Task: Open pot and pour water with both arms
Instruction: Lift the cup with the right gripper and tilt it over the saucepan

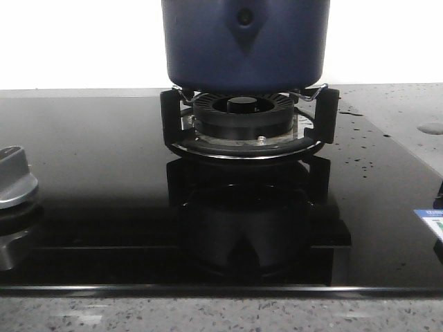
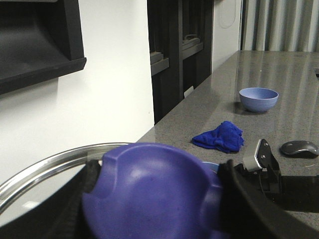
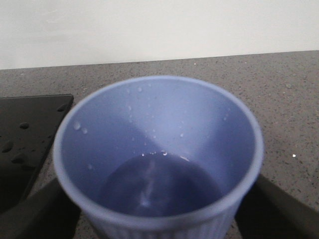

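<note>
The dark navy pot [image 1: 246, 45] stands on the burner at the top middle of the front view, its top cut off by the frame. Only a sliver of my right gripper shows there, at the right edge. In the left wrist view my left gripper [image 2: 154, 196] is shut on the lid's purple-blue knob [image 2: 149, 179], with a black finger [image 2: 246, 201] on each side. The lid's steel rim [image 2: 45, 167] curves behind it. Whether the lid rests on the pot is hidden. In the right wrist view my right gripper [image 3: 157, 204] is shut on a light blue ribbed cup [image 3: 159, 114] with water [image 3: 159, 186] in its bottom.
The black burner ring and pot stand [image 1: 242, 121] sit on a glossy black hob [image 1: 90, 180] with a silver knob [image 1: 14, 176] at the left. On the grey counter [image 2: 279, 64] lie a blue bowl [image 2: 258, 98], a blue cloth [image 2: 219, 137] and a mouse [image 2: 299, 148].
</note>
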Available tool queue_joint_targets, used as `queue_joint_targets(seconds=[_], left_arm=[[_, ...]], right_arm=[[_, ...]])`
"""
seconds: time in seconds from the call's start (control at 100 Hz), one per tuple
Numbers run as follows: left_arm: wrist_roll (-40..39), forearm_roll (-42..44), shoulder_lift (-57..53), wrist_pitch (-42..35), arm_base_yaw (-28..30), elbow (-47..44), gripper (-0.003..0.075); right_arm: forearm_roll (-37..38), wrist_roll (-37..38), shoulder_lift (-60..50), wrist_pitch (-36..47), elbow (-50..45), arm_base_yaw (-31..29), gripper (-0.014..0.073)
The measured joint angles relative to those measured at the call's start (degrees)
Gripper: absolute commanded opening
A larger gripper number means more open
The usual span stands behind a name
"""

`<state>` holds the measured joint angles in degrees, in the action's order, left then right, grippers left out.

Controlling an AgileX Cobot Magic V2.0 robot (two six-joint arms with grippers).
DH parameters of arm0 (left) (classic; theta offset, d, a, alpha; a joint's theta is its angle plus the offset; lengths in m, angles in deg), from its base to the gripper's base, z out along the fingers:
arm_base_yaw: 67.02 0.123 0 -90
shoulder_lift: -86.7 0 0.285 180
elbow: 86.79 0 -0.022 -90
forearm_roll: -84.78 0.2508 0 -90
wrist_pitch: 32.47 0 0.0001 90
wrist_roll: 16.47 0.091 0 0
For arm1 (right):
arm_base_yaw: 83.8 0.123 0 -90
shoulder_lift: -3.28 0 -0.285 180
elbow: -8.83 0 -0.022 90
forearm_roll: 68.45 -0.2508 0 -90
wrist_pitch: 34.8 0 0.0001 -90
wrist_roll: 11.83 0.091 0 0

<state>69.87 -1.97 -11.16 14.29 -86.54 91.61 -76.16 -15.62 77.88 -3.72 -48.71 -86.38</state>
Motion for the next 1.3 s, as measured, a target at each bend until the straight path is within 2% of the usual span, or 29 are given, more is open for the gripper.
queue_joint_targets(seconds=[0.17, 0.35, 0.52, 0.76, 1.06, 1.3], left_arm=[[-0.1, 0.11, -1.77, -0.29, 2.18, -0.13, 0.0221], [-0.63, 0.59, -5.83, -0.37, 5.72, -1.89, 0.0221], [-0.74, 0.69, -10.63, -1.04, 6.68, -7.62, 0.0221], [-0.74, 0.31, -16.89, -3.07, 6.68, -15.61, 0.0221], [-0.74, 0.05, -21.9, -4.75, 6.68, -18.58, 0.0221], [-0.74, 0.05, -23.82, -4.88, 6.68, -18.68, 0.0221]], right_arm=[[0.82, 0.0, 0.0, 0.0, 0.0, 0.0, 0.0253], [7.71, 1.08, -4.22, -1.35, 0.06, 0.0, 0.0253], [11.78, 1.44, -10.47, -5.96, 5.84, 1.69, 0.0253], [18.46, 1.55, -11.78, -16.39, 19.54, 9.59, 0.0253], [28.04, 1.55, -2.95, -29.38, 34.53, 21.66, 0.0253], [39.81, 1.55, 3.88, -35.35, 41.67, 25.28, 0.0253]])
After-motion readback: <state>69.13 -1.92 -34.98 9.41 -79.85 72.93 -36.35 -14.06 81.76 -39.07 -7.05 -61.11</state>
